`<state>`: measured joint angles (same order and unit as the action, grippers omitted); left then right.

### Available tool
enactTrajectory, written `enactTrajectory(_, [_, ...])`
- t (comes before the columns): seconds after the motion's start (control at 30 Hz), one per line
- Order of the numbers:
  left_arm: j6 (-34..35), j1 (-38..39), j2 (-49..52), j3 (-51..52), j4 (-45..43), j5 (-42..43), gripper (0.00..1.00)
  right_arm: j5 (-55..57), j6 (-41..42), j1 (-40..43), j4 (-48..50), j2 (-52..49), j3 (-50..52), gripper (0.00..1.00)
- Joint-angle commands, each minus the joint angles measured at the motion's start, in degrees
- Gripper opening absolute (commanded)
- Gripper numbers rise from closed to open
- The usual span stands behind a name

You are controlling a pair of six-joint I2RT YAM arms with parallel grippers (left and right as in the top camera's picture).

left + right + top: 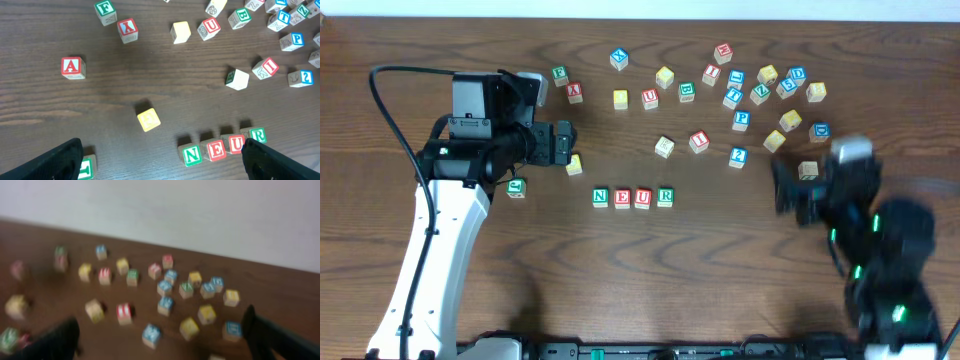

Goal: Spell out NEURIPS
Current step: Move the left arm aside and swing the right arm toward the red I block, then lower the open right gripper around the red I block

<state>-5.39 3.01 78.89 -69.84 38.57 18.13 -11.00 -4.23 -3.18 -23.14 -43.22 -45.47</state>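
A dark wooden table [720,290] carries loose letter cubes. A red A cube [73,67] sits alone, well apart from a green F cube [105,11] and a red Y cube [127,28], which is tilted. A loose red U cube [209,27] lies near a green B cube [242,17]. A white wall [200,210] stands behind.

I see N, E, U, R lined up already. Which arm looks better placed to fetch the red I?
Probably the right arm: the red I lies nearer its open, empty jaws, and the free spot beside R is on its side. The left arm sits further off.
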Motion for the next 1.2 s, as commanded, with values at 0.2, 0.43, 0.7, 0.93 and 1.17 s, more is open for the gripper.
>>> enactTrajectory(0.2, [-0.4, -0.2, -0.5, -1.6, 0.0, 0.7, 0.98, -1.2, 1.1, 0.3, -38.5, -40.7, -47.2, 0.99])
enactTrajectory(0.43, [-0.4, -0.2, -0.5, -1.6, 0.0, 0.7, 0.98, -9.0, -1.2, -0.6, -38.7, -52.7, -52.4, 0.99])
enactTrajectory(0.7, [-0.4, -0.2, -0.5, -1.6, 0.0, 0.7, 0.98, -8.5, -0.9, -7.9, -35.3, -56.2, -52.4, 0.99])
enactTrajectory(0.93, [-0.4, -0.2, -0.5, -1.6, 0.0, 0.7, 0.98, -3.4, 4.7, -15.2, -35.4, -58.2, -52.3, 0.99])
enactTrajectory(1.17, [-0.4, -0.2, -0.5, -1.6, 0.0, 0.7, 0.98, 1.2, 9.8, -18.4, -32.8, -61.2, -52.3, 0.99])
